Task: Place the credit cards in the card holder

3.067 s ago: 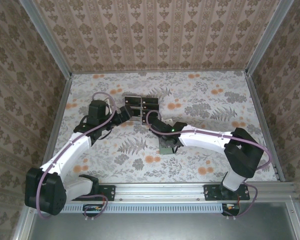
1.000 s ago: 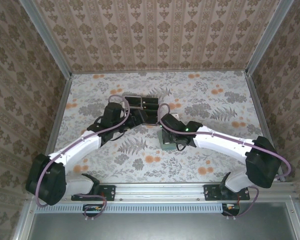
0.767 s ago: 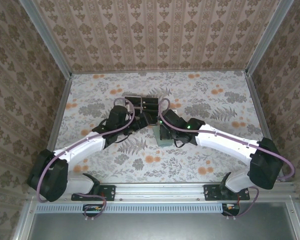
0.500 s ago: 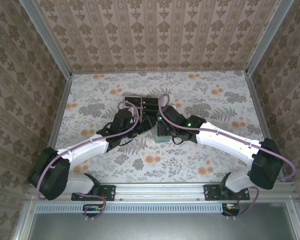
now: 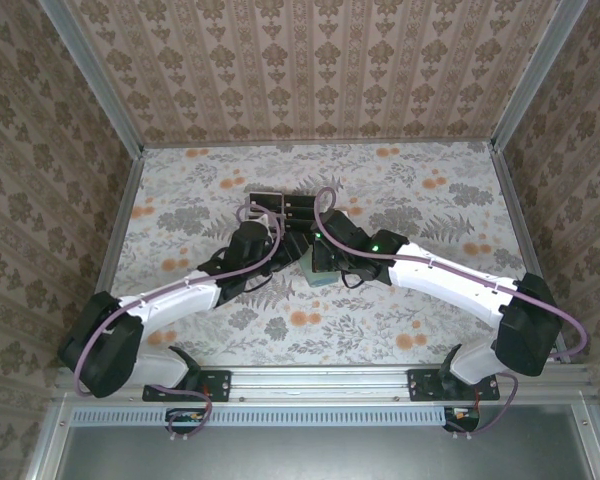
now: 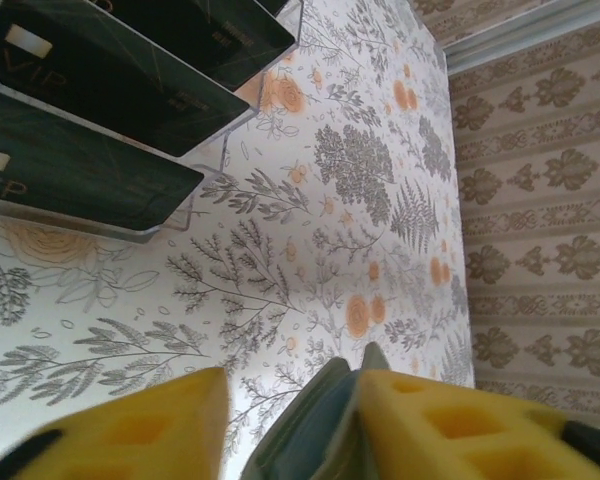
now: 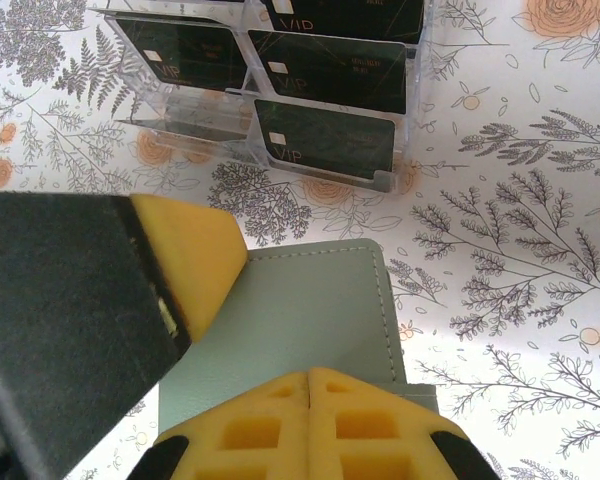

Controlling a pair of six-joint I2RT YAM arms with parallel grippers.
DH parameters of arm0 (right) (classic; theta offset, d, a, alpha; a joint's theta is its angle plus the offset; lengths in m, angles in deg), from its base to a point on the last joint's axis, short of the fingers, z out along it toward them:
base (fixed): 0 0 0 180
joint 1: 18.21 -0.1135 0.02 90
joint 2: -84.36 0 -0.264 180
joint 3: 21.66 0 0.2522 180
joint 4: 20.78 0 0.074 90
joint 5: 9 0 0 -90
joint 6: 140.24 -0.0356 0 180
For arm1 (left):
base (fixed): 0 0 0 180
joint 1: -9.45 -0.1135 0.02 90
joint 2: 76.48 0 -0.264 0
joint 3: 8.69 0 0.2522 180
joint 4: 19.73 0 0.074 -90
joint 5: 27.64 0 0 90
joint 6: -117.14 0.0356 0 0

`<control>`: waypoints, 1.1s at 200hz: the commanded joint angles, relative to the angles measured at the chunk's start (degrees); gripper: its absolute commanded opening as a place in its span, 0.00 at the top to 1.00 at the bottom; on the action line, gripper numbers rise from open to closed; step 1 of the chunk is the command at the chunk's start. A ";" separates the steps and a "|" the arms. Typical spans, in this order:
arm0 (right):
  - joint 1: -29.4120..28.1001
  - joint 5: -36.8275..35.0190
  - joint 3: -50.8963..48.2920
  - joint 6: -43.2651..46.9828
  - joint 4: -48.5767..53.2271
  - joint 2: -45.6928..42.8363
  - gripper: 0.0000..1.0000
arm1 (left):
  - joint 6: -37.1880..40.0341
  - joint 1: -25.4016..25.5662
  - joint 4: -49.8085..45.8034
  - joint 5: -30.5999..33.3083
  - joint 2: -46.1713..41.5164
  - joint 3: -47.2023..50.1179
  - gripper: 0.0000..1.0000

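Note:
The grey-green card holder (image 5: 317, 273) is held above the floral table just in front of the clear rack. In the right wrist view my right gripper (image 7: 310, 380) is shut, pads together, gripping the card holder (image 7: 305, 310) near its front edge. My left gripper (image 5: 291, 246) reaches in from the left. In the left wrist view the left gripper (image 6: 292, 388) is closing on the card holder (image 6: 315, 425), whose flap stands slightly apart against the right pad. One left pad (image 7: 185, 255) lies on the holder's top face. Several black credit cards (image 7: 325, 135) stand in the rack.
The clear plastic slotted rack (image 5: 282, 208) stands right behind both grippers, with its cards (image 6: 80, 170) close to the left wrist. Patterned walls and metal rails (image 5: 120, 225) enclose the table. Both forearms angle in towards the table's centre.
My left gripper has moved right to the card holder and is closing on it. My right gripper, now shut, has shifted with the holder back and left towards the rack.

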 commanded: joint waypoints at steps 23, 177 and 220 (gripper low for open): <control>0.58 0.49 -0.28 -1.03 -1.99 -0.09 1.00 | 0.16 0.37 4.91 -0.63 1.90 0.39 0.86; 6.61 5.04 -12.95 -2.73 -6.80 -7.19 1.00 | 6.46 0.07 -0.55 -0.65 4.58 -1.38 0.95; 6.62 9.06 -15.94 -3.93 -10.88 -5.68 1.00 | 7.64 -0.11 -9.86 1.86 4.02 -3.53 0.41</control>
